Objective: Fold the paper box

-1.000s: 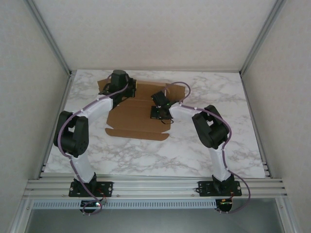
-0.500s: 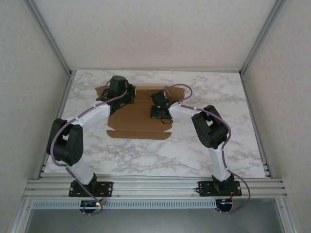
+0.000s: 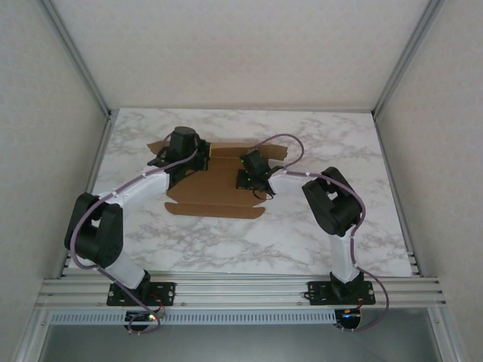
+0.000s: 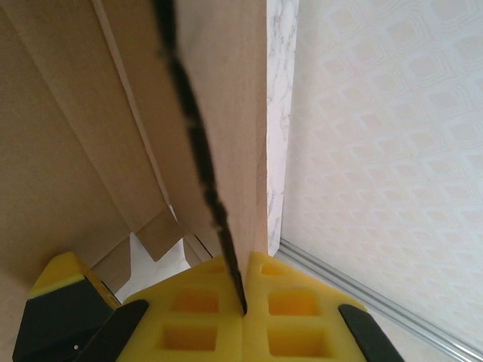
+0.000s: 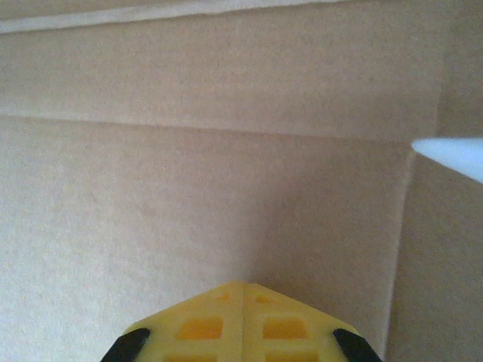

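Note:
The paper box (image 3: 215,192) is a brown die-cut cardboard sheet lying mostly flat in the middle of the marble table, with flaps at its back corners. My left gripper (image 3: 183,154) is at its back left corner. In the left wrist view, the left gripper (image 4: 245,302) has its yellow pads shut on a raised flap (image 4: 234,113), seen edge-on. My right gripper (image 3: 251,179) is over the right part of the sheet. In the right wrist view, the right gripper (image 5: 243,290) is shut and holds nothing, its tip at the cardboard panel (image 5: 189,188).
The marble table (image 3: 332,143) is walled in white on three sides, with aluminium posts at the back corners. An aluminium rail (image 3: 241,290) with both arm bases runs along the near edge. The table's back edge (image 4: 278,113) and a wall rail (image 4: 362,283) lie close behind the flap.
The left arm's elbow has swung down and to the left while its gripper stayed on the back left flap. The right gripper barely moved.

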Robot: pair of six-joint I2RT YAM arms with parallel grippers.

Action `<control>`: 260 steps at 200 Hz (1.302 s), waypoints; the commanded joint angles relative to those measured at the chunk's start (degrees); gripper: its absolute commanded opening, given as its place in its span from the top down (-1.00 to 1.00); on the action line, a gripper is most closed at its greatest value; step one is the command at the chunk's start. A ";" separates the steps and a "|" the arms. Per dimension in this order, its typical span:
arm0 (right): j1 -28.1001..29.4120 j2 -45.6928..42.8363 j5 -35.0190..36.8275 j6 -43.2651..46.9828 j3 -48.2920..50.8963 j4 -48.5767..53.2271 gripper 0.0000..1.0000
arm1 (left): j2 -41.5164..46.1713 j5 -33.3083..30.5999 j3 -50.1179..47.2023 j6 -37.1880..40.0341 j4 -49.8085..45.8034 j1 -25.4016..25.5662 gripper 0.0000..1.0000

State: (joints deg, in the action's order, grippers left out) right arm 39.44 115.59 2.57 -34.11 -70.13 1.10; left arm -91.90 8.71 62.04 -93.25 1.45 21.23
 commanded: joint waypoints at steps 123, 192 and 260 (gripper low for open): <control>-0.93 -26.70 -32.87 12.37 9.64 6.81 0.43 | -0.44 -0.65 -1.22 1.89 -9.67 0.21 1.00; -7.73 -22.15 -18.65 7.29 -19.19 30.49 1.00 | -1.13 -0.97 -1.74 2.54 -10.07 0.36 1.00; -9.27 16.78 -12.94 8.11 -65.12 56.64 1.00 | -1.62 -0.67 -3.15 2.99 -10.81 1.04 1.00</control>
State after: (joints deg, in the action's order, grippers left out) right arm 29.91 121.01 -11.97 -25.93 -123.90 41.30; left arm -92.09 8.97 59.92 -91.29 -6.13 21.45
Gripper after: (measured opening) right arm 0.046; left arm 0.053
